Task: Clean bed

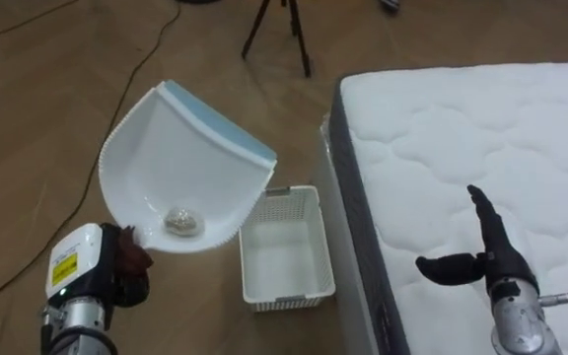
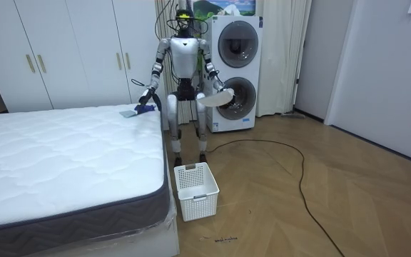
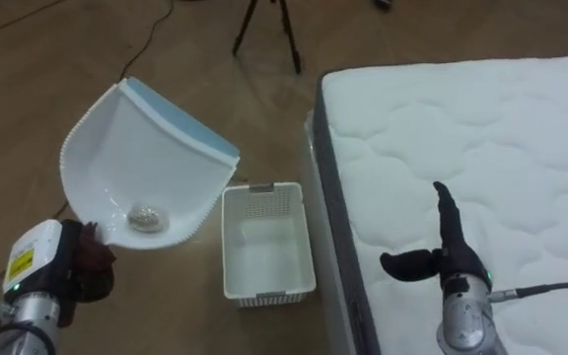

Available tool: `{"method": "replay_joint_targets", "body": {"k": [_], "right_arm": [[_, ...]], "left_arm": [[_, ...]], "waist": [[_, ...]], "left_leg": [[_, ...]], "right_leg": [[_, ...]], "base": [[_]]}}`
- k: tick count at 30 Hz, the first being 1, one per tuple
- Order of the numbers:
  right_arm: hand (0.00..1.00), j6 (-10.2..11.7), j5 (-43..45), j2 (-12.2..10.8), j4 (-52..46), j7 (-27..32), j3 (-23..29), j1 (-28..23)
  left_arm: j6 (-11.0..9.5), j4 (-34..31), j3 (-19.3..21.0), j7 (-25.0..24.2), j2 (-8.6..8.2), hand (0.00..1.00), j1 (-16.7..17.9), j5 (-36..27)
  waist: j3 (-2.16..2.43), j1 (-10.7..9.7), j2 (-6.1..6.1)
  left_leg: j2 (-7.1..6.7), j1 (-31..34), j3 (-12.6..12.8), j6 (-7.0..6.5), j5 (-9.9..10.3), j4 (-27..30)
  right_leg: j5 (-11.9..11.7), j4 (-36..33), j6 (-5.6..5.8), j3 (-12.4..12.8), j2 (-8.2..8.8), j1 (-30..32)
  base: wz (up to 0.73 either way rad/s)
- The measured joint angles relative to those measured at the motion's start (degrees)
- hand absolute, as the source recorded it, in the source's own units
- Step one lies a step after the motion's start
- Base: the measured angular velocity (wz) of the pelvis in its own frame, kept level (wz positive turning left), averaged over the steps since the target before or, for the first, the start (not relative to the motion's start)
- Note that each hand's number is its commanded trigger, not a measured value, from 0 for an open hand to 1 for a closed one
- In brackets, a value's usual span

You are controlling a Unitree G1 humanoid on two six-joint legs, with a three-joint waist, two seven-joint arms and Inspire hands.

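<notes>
Dustpan (image 1: 180, 158) w/ wad (image 1: 180, 220) gripped, L hand (image 1: 126, 264); R hand (image 1: 494, 254) over bed (image 1: 442, 128)

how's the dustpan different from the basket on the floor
The dustpan is held tilted in the air by the left hand; the basket stands on the floor beside the mattress. The dustpan carries a small crumpled wad; the basket looks empty. The dustpan is smooth and rounded with a blue strip along one edge; the basket is rectangular with perforated walls. Both are white.

Mattress (image 1: 481, 128) at two o'clock is bare but for a purple and grey-blue thing at its near edge; floor (image 1: 47, 89) is blocked at six by a basket (image 1: 284, 258), at twelve by a tripod (image 1: 301, 49).
</notes>
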State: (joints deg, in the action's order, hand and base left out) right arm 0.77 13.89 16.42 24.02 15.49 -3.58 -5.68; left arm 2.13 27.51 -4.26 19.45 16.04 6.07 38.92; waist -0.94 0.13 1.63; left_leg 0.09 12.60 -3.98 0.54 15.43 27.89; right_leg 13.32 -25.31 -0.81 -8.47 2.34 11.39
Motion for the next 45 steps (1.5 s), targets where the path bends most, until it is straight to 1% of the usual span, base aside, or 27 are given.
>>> {"method": "replay_joint_targets", "body": {"k": [1, 4, 7, 10, 11, 12, 14, 17, 19, 20, 21, 22, 23, 25, 26, 27, 28, 29, 31, 32, 34, 35, 36, 37, 40, 42, 45], "right_arm": [[0.00, 0.21, 0.25, -0.01, 1.24, 0.01, -0.37, -0.07], [0.00, 0.56, 2.20, 0.03, 2.89, -0.04, -0.99, 0.04], [0.00, 0.68, 4.03, 0.57, 4.91, -0.07, -2.06, 0.39], [0.00, 0.70, 4.63, 0.72, 6.39, -0.07, -2.12, 0.38], [0.00, 0.72, 4.73, 0.74, 6.56, -0.06, -2.12, 0.38], [0.00, 0.73, 4.87, 0.77, 6.80, 0.01, -2.09, 0.40], [0.00, 0.91, 5.04, 0.79, 7.41, 0.07, -2.13, 0.41], [0.00, 1.71, 5.00, 0.90, 9.16, 0.07, -2.57, 0.12], [0.00, 1.72, 5.71, 1.51, 9.07, 0.13, -3.07, 0.02], [0.00, 1.72, 6.13, 1.61, 9.08, 0.17, -3.15, 0.07], [0.00, 1.74, 6.40, 1.86, 9.18, 0.29, -3.50, 0.21], [0.00, 1.80, 6.49, 2.20, 9.41, 0.54, -4.22, 0.46], [0.00, 1.88, 6.66, 2.25, 9.57, 0.57, -4.32, 0.66], [0.00, 1.90, 6.96, 2.73, 9.74, 0.56, -4.73, 0.70], [0.00, 1.90, 7.07, 2.84, 9.78, 0.54, -4.77, 0.59], [0.00, 1.88, 7.16, 3.28, 9.80, 0.54, -5.06, 0.48], [0.00, 2.06, 7.12, 3.89, 9.78, 0.60, -5.44, 1.09], [0.00, 2.12, 7.05, 4.14, 9.78, 0.63, -5.44, 1.54], [0.00, 2.21, 7.60, 5.17, 9.77, 0.71, -5.60, 2.32], [0.00, 2.22, 7.77, 5.61, 9.64, 0.80, -5.95, 2.68], [0.00, 2.37, 8.31, 7.80, 8.97, 1.10, -7.58, 2.83], [0.00, 2.43, 8.65, 8.48, 8.91, 1.15, -8.16, 3.04], [0.00, 2.47, 9.32, 9.53, 8.88, 1.37, -8.99, 3.27], [0.00, 2.47, 10.73, 10.06, 8.67, 1.69, -9.16, 3.14], [0.00, 2.83, 13.35, 10.15, 7.50, 3.26, -9.93, 3.28], [0.00, 2.84, 13.80, 10.49, 6.30, 3.48, -10.49, 3.25], [0.00, 2.60, 14.03, 10.74, 4.48, 3.88, -11.02, 3.00]], "left_arm": [[0.01, 1.23, -0.37, 0.00, 0.04, 1.00, 0.04, -0.09], [-0.06, 2.50, -0.42, 0.14, 0.11, 1.00, -0.02, -0.54], [-0.12, 4.35, -0.41, 0.30, 0.20, 1.00, -0.13, -0.95], [-0.15, 5.73, -0.54, 0.29, 0.24, 1.00, -0.39, -1.10], [-0.14, 6.02, -0.54, 0.30, 0.33, 1.00, -0.43, -1.08], [-0.12, 6.47, -0.54, 0.28, 0.61, 1.00, -0.62, -1.07], [-0.18, 7.51, -0.54, 0.28, 1.13, 1.00, -1.95, -0.95], [-0.41, 11.90, -1.50, 0.34, 3.18, 1.00, -5.48, -0.62], [-0.76, 14.26, -3.29, 0.32, 6.04, 1.00, -8.60, -0.57], [-0.76, 14.69, -3.70, 0.32, 6.62, 1.00, -9.57, -0.50], [-0.89, 15.59, -4.54, 0.32, 7.71, 1.00, -11.52, -0.51], [-1.45, 16.62, -5.23, 0.33, 8.84, 1.00, -13.44, -0.50], [-1.83, 17.28, -5.58, 0.34, 9.41, 1.00, -14.44, -0.52], [-2.05, 18.54, -7.31, 0.11, 11.51, 1.00, -17.28, -0.45], [-2.05, 18.53, -7.43, -0.02, 11.95, 1.00, -17.78, 0.24], [-2.03, 18.46, -7.82, -0.19, 12.82, 1.00, -18.53, 1.95], [-2.00, 18.45, -8.73, -0.57, 14.15, 1.00, -19.47, 2.92], [-1.93, 18.42, -9.21, -0.96, 14.77, 1.00, -19.91, 3.41], [-1.75, 18.38, -10.71, -2.36, 16.84, 1.00, -22.08, 5.71], [-1.57, 18.37, -11.84, -2.49, 17.48, 1.00, -22.65, 5.92], [-0.84, 18.09, -16.40, -3.14, 20.07, 1.00, -24.10, 7.15], [-0.75, 18.03, -17.35, -3.45, 20.52, 1.00, -24.19, 7.66], [-0.71, 17.96, -19.07, -3.94, 21.14, 1.00, -24.39, 8.24], [-0.66, 17.95, -20.12, -4.21, 21.26, 1.00, -24.50, 9.08], [-0.18, 17.77, -22.07, -5.35, 21.64, 1.00, -24.63, 10.12], [0.26, 17.53, -23.49, -6.40, 21.97, 1.00, -25.19, 11.04], [0.49, 17.02, -25.28, -6.99, 22.58, 1.00, -26.11, 12.32]], "waist": [[-0.01, 0.03, 0.00], [-0.15, 0.09, -0.04], [-0.19, 0.25, -0.14], [-0.25, 0.02, -0.16], [-0.26, -0.05, -0.13], [-0.28, -0.38, -0.13], [-0.35, -0.62, -0.10], [-0.43, -1.90, -0.28], [-1.11, -2.16, -1.25], [-1.21, -2.27, -1.43], [-1.36, -2.55, -1.73], [-1.67, -2.97, -2.30], [-1.89, -3.10, -2.65], [-1.94, -3.39, -3.98], [-1.92, -3.55, -4.44], [-1.85, -3.84, -5.35], [-1.85, -4.39, -5.75], [-1.76, -4.64, -6.06], [-1.75, -5.83, -6.83], [-1.70, -6.12, -7.24], [-1.78, -6.47, -8.27], [-1.77, -6.82, -8.70], [-1.76, -7.77, -9.53], [-1.70, -8.40, -10.24], [-1.66, -9.12, -10.94], [-1.51, -9.59, -11.24], [-1.49, -9.99, -11.48]], "left_leg": [[0.29, 0.56, 1.03, 0.02, 0.27, 0.66], [0.24, 3.01, 0.93, 0.17, 0.36, 1.27], [0.29, 4.96, 0.87, 0.45, 0.23, 1.59], [0.27, 6.28, 1.07, 0.56, 0.12, 1.68], [0.21, 6.56, 1.28, 0.55, 0.12, 1.67], [0.24, 7.20, 2.23, 0.40, 0.04, 1.75], [0.19, 8.17, 2.53, 0.20, -0.08, 1.85], [0.25, 9.32, 4.11, -0.16, -0.20, 2.90], [0.64, 11.72, 5.39, -0.78, 0.17, 5.00], [0.57, 12.44, 5.62, -0.87, 0.23, 5.55], [0.29, 13.79, 5.75, -0.99, 0.27, 6.22], [0.17, 14.99, 5.83, -1.41, 0.46, 6.99], [0.10, 15.50, 5.94, -1.60, 0.60, 7.49], [-0.03, 17.43, 6.97, -2.19, 0.97, 8.08], [-0.07, 17.91, 7.07, -2.30, 0.91, 8.23], [-0.28, 18.72, 7.12, -2.55, 0.82, 8.60], [-0.87, 19.39, 7.30, -2.83, 0.67, 8.74], [-0.95, 19.85, 7.55, -3.02, 0.55, 8.80], [-1.82, 21.12, 7.94, -3.46, 0.19, 9.06], [-1.94, 21.40, 8.01, -3.54, 0.15, 9.25], [-2.15, 21.96, 8.81, -3.86, 0.26, 9.67], [-2.29, 21.96, 8.86, -3.93, 0.25, 9.63], [-2.69, 21.89, 8.91, -4.08, 0.19, 9.43], [-2.82, 21.82, 9.56, -4.34, 0.09, 9.13], [-2.93, 21.92, 11.47, -4.52, 0.02, 8.77], [-2.83, 22.43, 11.96, -4.52, 0.02, 8.77], [-2.71, 23.00, 12.64, -4.50, 0.00, 8.81]], "right_leg": [[0.87, -0.84, -0.18, -0.56, 0.10, 0.31], [2.22, -2.67, -0.68, -1.43, 0.50, 2.84], [2.66, -3.64, -1.02, -2.01, 1.03, 4.55], [2.69, -4.04, -1.04, -2.59, 1.40, 5.76], [2.80, -4.35, -0.99, -2.61, 1.57, 6.07], [2.98, -4.76, -0.85, -2.61, 1.78, 6.68], [3.01, -4.91, -0.78, -2.71, 1.97, 7.55], [3.27, -5.68, -0.43, -2.91, 2.56, 8.36], [3.33, -7.21, -0.35, -2.75, 2.80, 10.51], [3.37, -7.94, -0.28, -2.55, 2.92, 11.36], [3.46, -9.56, -0.12, -2.41, 3.57, 13.05], [3.71, -10.84, 0.18, -2.00, 3.61, 14.44], [3.76, -11.36, 0.25, -1.64, 3.64, 15.02], [3.89, -12.64, 0.69, -0.48, 3.83, 17.44], [3.83, -12.68, 0.79, -0.38, 3.88, 17.87], [3.76, -12.88, 0.90, -0.40, 4.31, 18.59], [3.98, -13.76, 1.22, -0.10, 4.88, 19.80], [3.98, -14.12, 1.24, -0.09, 5.19, 20.39], [4.15, -15.58, 1.50, 0.08, 6.29, 22.25], [4.27, -15.88, 1.65, 0.18, 6.43, 22.55], [4.37, -16.88, 1.95, 1.32, 6.73, 23.84], [4.35, -16.96, 2.04, 1.49, 6.80, 23.92], [4.51, -17.35, 2.39, 1.94, 6.99, 24.04], [4.62, -17.58, 2.52, 2.16, 7.37, 24.35], [4.78, -18.68, 2.54, 3.66, 7.66, 25.91], [4.85, -19.00, 2.43, 3.96, 7.67, 26.84], [4.92, -19.60, 2.30, 4.67, 7.52, 28.04]], "base": [[0.38], [0.31], [0.17], [0.14], [0.05], [0.08], [0.08], [0.11], [-0.03], [-0.06], [0.00], [0.00], [0.00], [-0.12], [0.00], [0.00], [0.04], [0.00], [0.08], [0.10], [-0.11], [-0.10], [0.00], [0.00], [-0.17], [-0.10], [-0.07]]}}
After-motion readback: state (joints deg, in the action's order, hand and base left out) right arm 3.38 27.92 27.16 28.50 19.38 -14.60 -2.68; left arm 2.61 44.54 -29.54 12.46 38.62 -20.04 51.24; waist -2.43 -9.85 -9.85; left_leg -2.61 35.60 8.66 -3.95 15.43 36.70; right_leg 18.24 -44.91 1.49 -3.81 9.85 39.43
